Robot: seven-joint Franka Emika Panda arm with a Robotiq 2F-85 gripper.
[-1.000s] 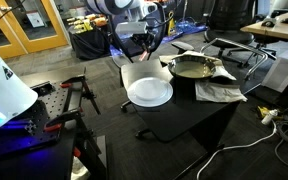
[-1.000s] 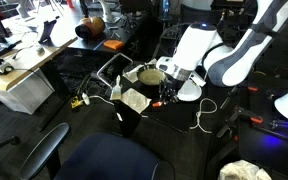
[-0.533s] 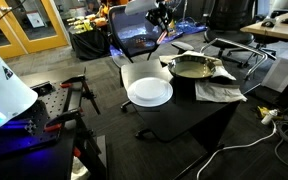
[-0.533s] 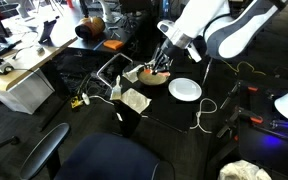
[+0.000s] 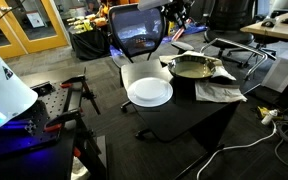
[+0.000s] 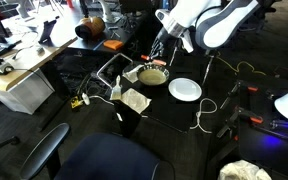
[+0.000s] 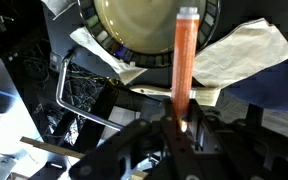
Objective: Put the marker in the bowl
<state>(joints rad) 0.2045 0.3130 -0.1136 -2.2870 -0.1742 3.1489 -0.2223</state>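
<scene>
Wrist view: the gripper (image 7: 181,122) comes in from the bottom centre of the frame, its jaws clamped on the lower end of the marker (image 7: 185,55). The red marker runs straight up the picture, and its upper end overlaps the right part of the bowl (image 7: 134,25), which fills the top centre. A crumpled paper sheet (image 7: 239,55) spreads below and to the right of the bowl, and a bent metal tube frame sits at middle left.

In an exterior view the gripper (image 5: 175,22) hangs at the top centre, above and slightly left of the bowl (image 5: 191,67), well clear of its rim. The bowl stands on the dark table (image 5: 184,120) right of centre, with the white plate (image 5: 149,92) just beside it at lower left and the paper sheet (image 5: 220,92) at lower right. The marker is too small to make out here.

In an exterior view the gripper (image 6: 162,52) points down at upper centre, just above the bowl (image 6: 152,76). The white plate (image 6: 185,89) lies to the bowl's right, and the paper sheet (image 6: 136,100) lies below it.
</scene>
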